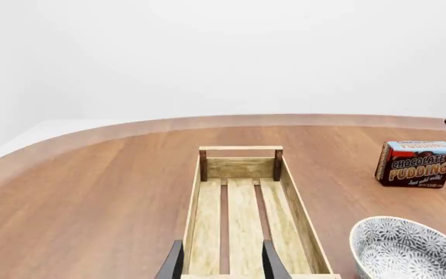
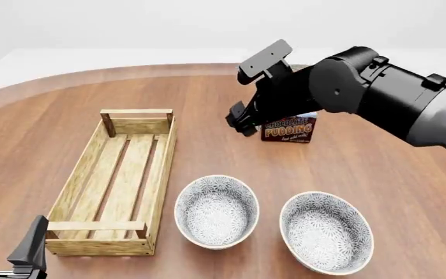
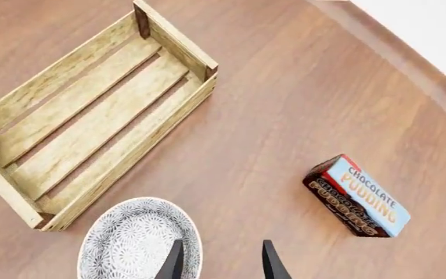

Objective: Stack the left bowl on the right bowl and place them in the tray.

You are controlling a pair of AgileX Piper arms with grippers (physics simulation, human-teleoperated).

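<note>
Two bowls, left bowl (image 2: 216, 211) and right bowl (image 2: 326, 232), set beside the tray (image 2: 161, 168), both grippers, left (image 2: 7, 244) and right (image 3: 219, 261), held parted and empty.

We see a round reddish-brown wooden table (image 2: 378, 174) carrying a long light-wood slatted tray (image 2: 163, 168), two patterned grey-and-white bowls (image 2: 216, 211) (image 2: 326, 231) side by side, and an upright chocolate pudding box (image 2: 288, 129) beyond them.
</note>
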